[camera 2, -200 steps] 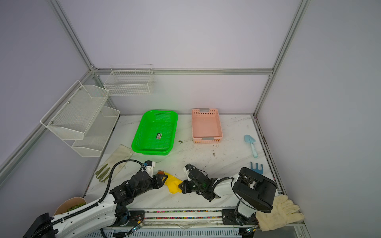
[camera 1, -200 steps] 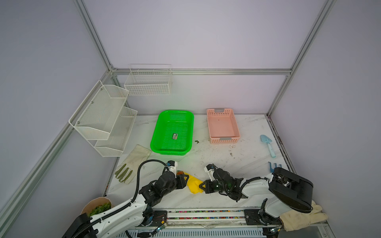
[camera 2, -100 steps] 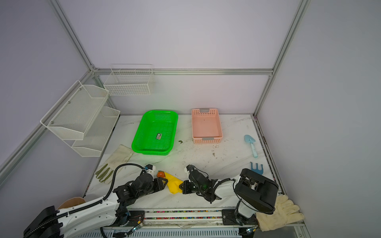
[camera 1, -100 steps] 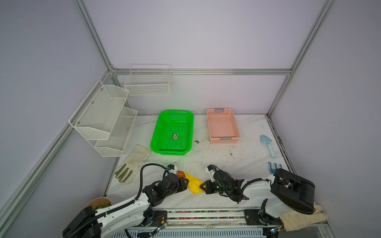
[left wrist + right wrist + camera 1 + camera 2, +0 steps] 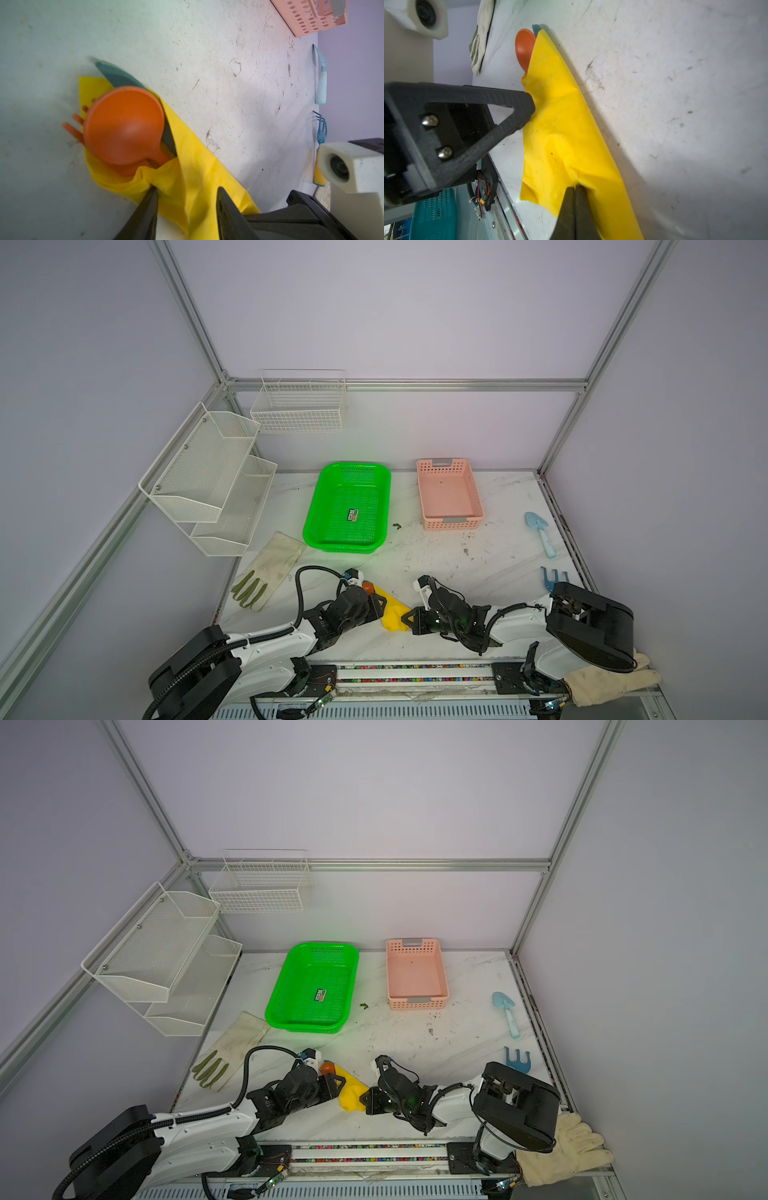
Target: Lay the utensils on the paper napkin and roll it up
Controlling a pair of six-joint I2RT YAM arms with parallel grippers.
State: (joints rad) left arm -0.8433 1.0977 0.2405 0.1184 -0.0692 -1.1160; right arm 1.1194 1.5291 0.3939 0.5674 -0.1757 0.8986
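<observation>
Your paper napkin (image 5: 392, 611) lies bunched into a loose roll near the front edge of the table (image 5: 436, 568), in front of the green basket (image 5: 311, 526) and between the two hands. Your right hand (image 5: 574, 187) is closed tight, pinching the napkin's edge at one end of the roll. Your left hand (image 5: 187, 199) sits at the other end, with its jaws partly apart and a fold of yellow paper between them. One fingertip (image 5: 150, 203) presses into a crease, but you cannot tell from these views whether the jaws really squeeze the bundle. The utensils stick out of the roll just past the left hand. The orange spoon (image 5: 124, 128) lies on top with the rounded back of its bowl towards the wrist camera. The orange fork (image 5: 72, 124) shows only its tines from under that bowl, and the teal piece (image 5: 119, 75) pokes out alongside with a serrated edge. Their handles are hidden under the paper.
</observation>
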